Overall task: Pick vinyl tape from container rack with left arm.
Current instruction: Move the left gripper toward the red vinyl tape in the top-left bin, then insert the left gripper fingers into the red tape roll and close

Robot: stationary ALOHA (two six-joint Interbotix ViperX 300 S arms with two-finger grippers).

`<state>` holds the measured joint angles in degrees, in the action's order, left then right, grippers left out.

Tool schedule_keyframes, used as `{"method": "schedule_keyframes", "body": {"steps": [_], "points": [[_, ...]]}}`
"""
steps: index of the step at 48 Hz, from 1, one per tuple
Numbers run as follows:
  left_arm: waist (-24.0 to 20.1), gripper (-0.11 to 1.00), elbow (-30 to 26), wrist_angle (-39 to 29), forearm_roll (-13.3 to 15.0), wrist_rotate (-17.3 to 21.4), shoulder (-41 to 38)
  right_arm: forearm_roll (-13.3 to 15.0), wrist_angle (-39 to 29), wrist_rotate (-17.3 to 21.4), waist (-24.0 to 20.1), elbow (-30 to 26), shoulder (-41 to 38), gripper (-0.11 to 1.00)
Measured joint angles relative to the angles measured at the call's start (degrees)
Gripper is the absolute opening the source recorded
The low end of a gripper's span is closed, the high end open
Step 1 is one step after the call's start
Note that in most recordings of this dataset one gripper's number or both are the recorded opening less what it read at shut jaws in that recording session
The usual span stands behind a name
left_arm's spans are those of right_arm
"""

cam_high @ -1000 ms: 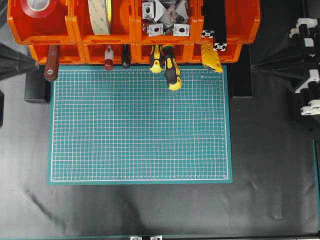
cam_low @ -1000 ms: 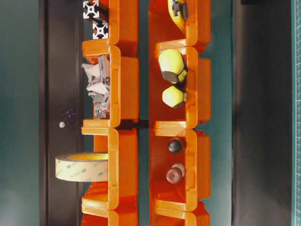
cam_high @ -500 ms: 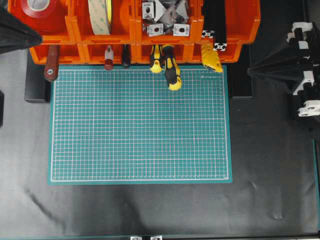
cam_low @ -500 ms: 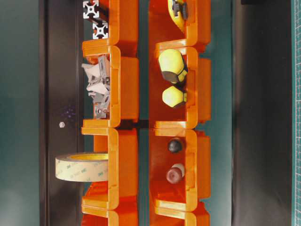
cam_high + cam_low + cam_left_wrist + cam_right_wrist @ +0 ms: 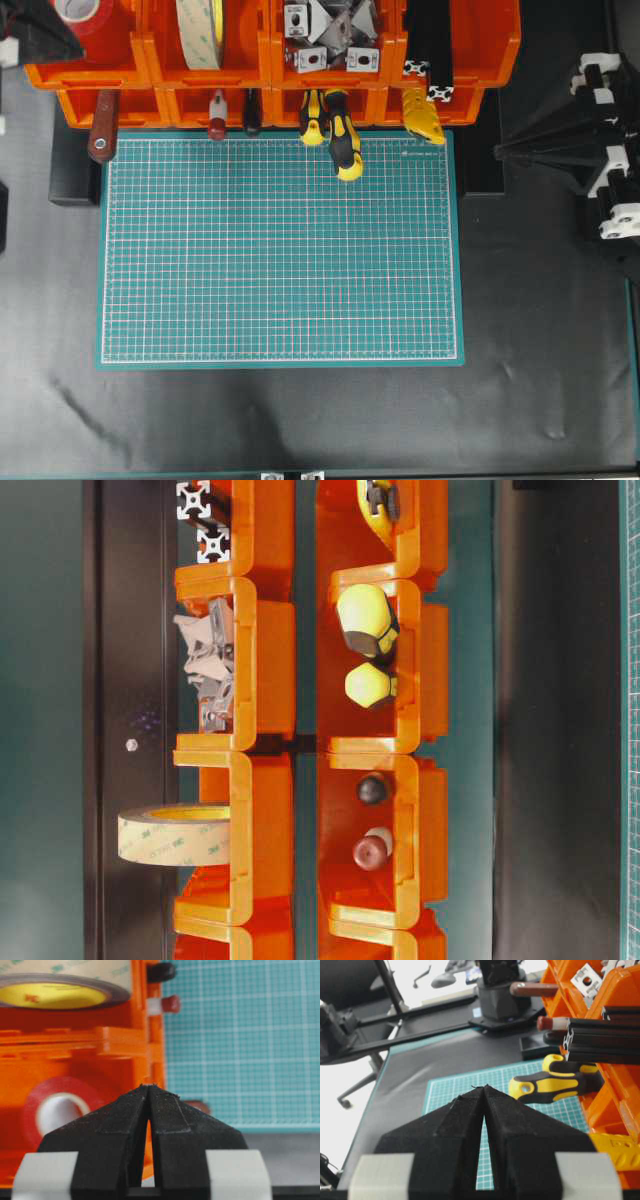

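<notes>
The rack (image 5: 270, 55) runs along the far edge of the green mat (image 5: 280, 250), two tiers of orange bins. The red tape (image 5: 85, 15) lies flat in the upper bin at the rack's left end, its white core hole facing up, so its axis stands upright and its broad face is level; only part of the roll shows in the overhead view, at the frame's top edge. From the left wrist camera the same tape (image 5: 57, 1110) sits low in its bin with the core turned toward the lens. The left gripper (image 5: 150, 1087) is over the left end of the rack, just beside that bin, its two black fingers pressed together at the tips with nothing between them. One bin to the right of the tape, a cream roll (image 5: 200, 30) stands on edge. Further right along the rack come metal brackets (image 5: 330, 35), then black profiles (image 5: 430, 45); tool handles stick out of the lower tier toward the mat. The right gripper (image 5: 484, 1087) hangs off the rack's right end, well apart from the tape, its fingers also closed on nothing.
</notes>
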<state>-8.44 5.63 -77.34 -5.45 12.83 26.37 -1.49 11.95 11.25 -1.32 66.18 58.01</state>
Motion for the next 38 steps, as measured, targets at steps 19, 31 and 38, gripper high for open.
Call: {"method": "schedule_keyframes", "body": {"steps": [19,31,38], "points": [[-2.37,0.69,-0.88,-3.69,-0.09,2.64,-1.67,-0.09,-0.18,0.00,-0.35,0.00,0.00,0.00],[-3.43,0.82,0.97,-5.10,-0.09,2.55,-2.72,0.00,-0.18,0.00,-0.70,0.00,0.00,0.00],[-3.87,0.83,1.14,-5.27,0.00,2.46,-2.72,-0.09,-0.09,0.00,-1.05,0.00,0.00,0.00]]}}
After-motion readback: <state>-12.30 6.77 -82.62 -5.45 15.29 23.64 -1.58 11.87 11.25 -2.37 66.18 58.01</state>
